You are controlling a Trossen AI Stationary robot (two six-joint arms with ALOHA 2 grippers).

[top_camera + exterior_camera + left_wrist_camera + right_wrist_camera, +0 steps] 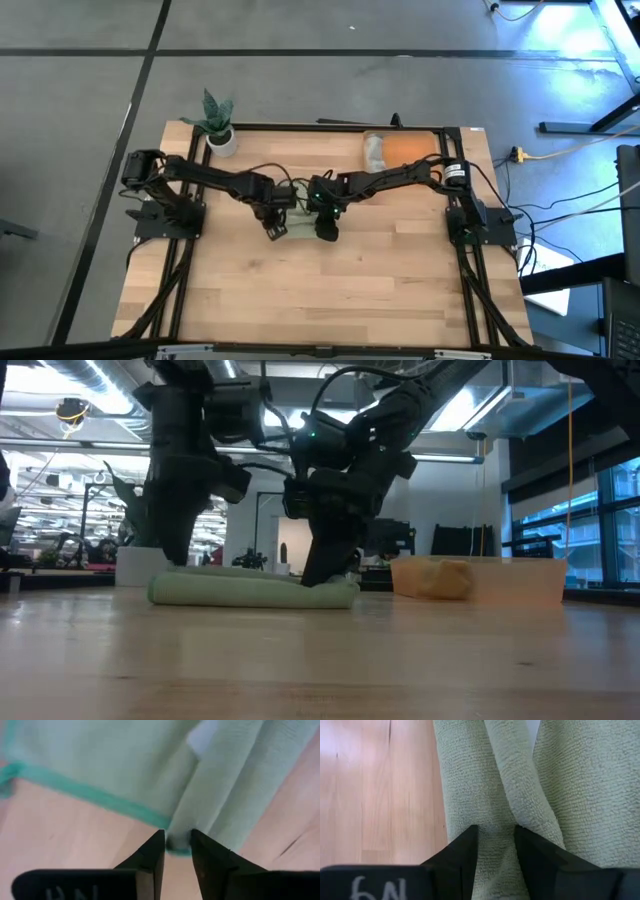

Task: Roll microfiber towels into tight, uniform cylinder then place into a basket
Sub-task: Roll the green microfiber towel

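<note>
The light green microfiber towel (250, 592) lies on the table as a low roll; in the high view it (298, 227) sits mid-table between both grippers. My left gripper (176, 842) points down at the roll's left end. It is open a little, its tips on either side of the teal hem (175, 850). My right gripper (495, 837) is shut on the towel at its right end (335, 588). The orange basket (415, 148) stands at the far right. A grey rolled towel (373, 150) lies in its left end. My right gripper pinches a raised fold of the green towel (501, 805) between its two fingers, at the roll's right end. The fingers come slanting down from the table's right and far side. The towel stays lying on the table under them.
A small white pot with a plant (219, 135) stands at the far left corner. Bare wood (320, 290) stretches from the towel to the near edge. The low view shows the room behind the table.
</note>
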